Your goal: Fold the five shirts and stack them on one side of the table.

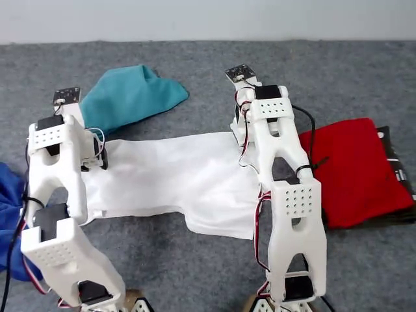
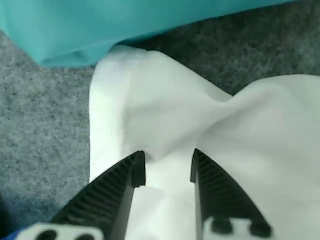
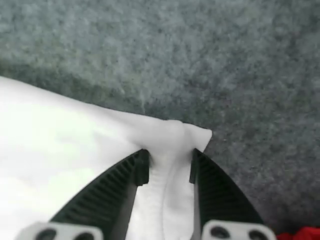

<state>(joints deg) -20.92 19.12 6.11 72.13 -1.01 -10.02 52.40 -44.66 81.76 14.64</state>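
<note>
Onlooker: Shirts lie on a grey carpeted table point(image 1: 195, 65). A white shirt point(image 1: 175, 179) is spread flat in the middle, between the two white arms.

Listener: Are the arms holding it?

Onlooker: Not yet, I'd say. The left tool point(image 2: 167, 167) is narrow, its black jaws apart over the white cloth at the end of the shirt nearest a teal shirt point(image 1: 130, 97). The right tool point(image 3: 167, 167) is equally narrow and stands part open around a puckered corner at the opposite end, toward a folded red shirt point(image 1: 354, 169).

Listener: How would that cloth behave?

Onlooker: Light, soft and limp, I judge. It will sag wherever it isn't held, and thin fabric can slip out of a shallow pinch. Corners and hemmed edges seem the best places to take hold, one at each end, so the shirt lifts evenly and folds over itself.

Listener: Anything else nearby?

Onlooker: A blue shirt point(image 1: 10, 214) is bunched at the table's edge on the left arm's side. The teal one lies crumpled, right against the white shirt's far corner. The red one rests on a dark folded shirt on the right arm's side, which looks like the start of the stack.
</note>
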